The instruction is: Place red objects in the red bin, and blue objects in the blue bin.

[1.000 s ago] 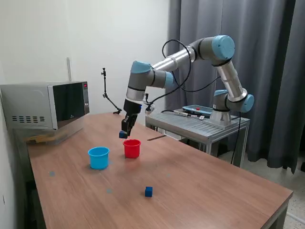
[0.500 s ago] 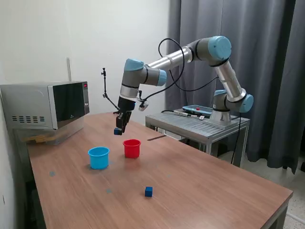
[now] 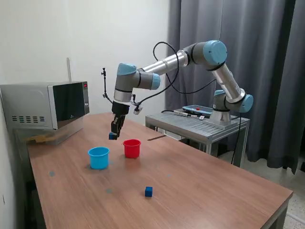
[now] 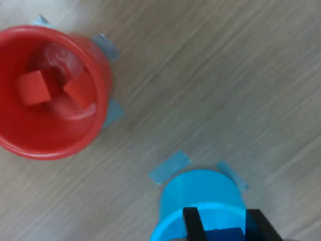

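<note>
Blue cube [image 3: 112, 136] is hanging clamped in the closed pincer [image 3: 113, 135] above the tabletop [image 3: 200, 186], between the red cup [image 3: 132, 148] and the light blue cup [image 3: 98, 157], so I'd be centring it over the blue rim before letting go.

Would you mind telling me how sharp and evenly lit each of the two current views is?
Exterior view: sharp and evenly lit, soft shadows under the red cup and blue cup. Wrist view: softer; the red cup's rim smears, the tool holding the blue cube is cropped at the edge, no strong glare.
</note>
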`<state>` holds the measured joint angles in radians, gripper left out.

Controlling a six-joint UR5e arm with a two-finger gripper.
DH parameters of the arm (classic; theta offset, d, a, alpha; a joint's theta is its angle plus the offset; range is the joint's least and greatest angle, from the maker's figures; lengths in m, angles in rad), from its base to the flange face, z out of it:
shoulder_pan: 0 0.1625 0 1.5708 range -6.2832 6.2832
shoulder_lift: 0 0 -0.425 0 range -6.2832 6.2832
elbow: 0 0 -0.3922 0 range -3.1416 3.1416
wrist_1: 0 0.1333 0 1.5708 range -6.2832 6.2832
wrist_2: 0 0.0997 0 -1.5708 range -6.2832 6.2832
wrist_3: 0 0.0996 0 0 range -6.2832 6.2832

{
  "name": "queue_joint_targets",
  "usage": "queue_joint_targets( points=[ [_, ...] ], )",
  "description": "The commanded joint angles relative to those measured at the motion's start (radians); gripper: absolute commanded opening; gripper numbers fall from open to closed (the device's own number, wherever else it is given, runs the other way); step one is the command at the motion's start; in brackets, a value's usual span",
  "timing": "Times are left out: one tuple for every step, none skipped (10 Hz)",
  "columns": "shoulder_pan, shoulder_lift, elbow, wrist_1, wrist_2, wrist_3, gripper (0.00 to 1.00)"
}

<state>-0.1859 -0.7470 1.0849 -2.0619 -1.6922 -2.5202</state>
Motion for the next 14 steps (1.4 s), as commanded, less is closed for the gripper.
queue_joint_targets(
  points=[
    [-0.017, 0.015, -0.029, 0.0, 0.034, -0.046, 0.0],
    [-0.023, 0.029, -0.04, 0.002, 0.043, -0.069, 0.0],
    [-0.023, 0.041, -0.051, 0.002, 0.043, -0.08, 0.0],
    [-0.026, 0.057, -0.071, 0.008, 0.049, -0.098, 0.0],
    [-0.027, 0.072, -0.092, 0.032, 0.055, -0.109, 0.0],
    [-0.027, 0.084, -0.102, 0.035, 0.057, -0.112, 0.0],
    [-0.03, 0.098, -0.109, 0.037, 0.055, -0.123, 0.0],
    [-0.03, 0.109, -0.121, 0.045, 0.057, -0.123, 0.0],
    [-0.032, 0.12, -0.132, 0.052, 0.057, -0.123, 0.0],
    [-0.043, 0.129, -0.143, 0.054, 0.057, -0.124, 0.0],
    [-0.044, 0.132, -0.146, 0.052, 0.057, -0.135, 0.0],
    [-0.046, 0.132, -0.146, 0.052, 0.057, -0.138, 0.0],
    [-0.053, 0.132, -0.148, 0.052, 0.057, -0.14, 0.0],
    [-0.055, 0.132, -0.151, 0.052, 0.059, -0.152, 0.0]
  ],
)
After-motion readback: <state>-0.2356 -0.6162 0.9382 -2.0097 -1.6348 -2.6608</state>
